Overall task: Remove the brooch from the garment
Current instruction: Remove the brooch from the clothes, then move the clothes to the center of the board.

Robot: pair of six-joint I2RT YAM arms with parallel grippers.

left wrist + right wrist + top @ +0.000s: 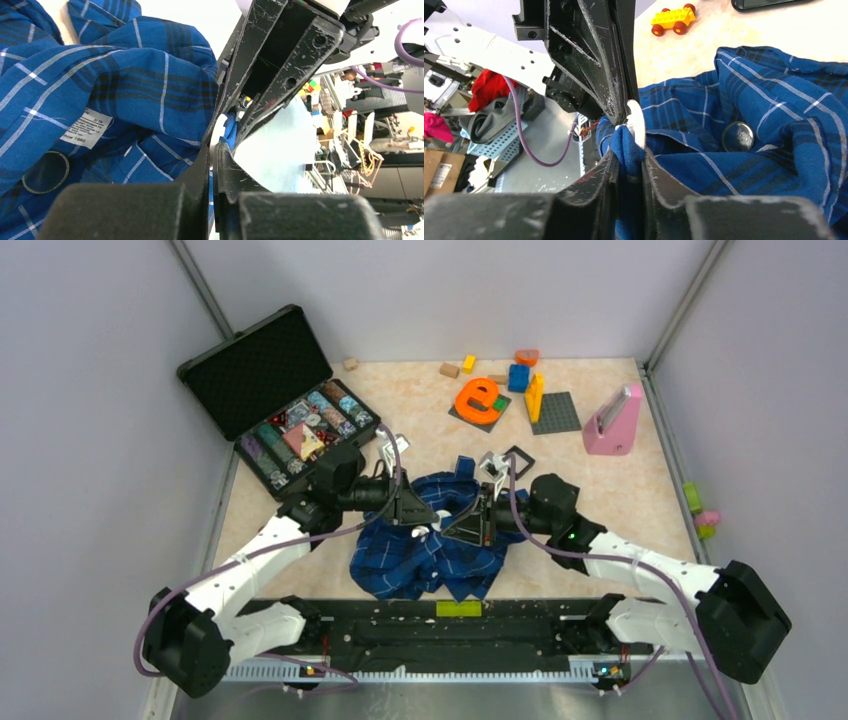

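Observation:
The garment (425, 550), a dark blue plaid shirt, lies crumpled in front of the arm bases. The brooch (738, 136), a round silvery-grey disc, sits on the cloth apart from both grippers. A dark ringed disc (46, 171) shows on the shirt's inner side near the label. My right gripper (629, 155) is shut on a raised fold of the shirt, and it also shows in the top view (455, 527). My left gripper (215, 150) meets it tip to tip (423, 523). It is shut on a thin pale disc (636, 124), seen edge-on at that fold.
An open black case (300, 425) of small items stands at the back left. An orange letter (478, 398), coloured blocks (520, 377), a grey plate (555, 412) and a pink object (612, 422) are at the back. A black square frame lies just behind the shirt.

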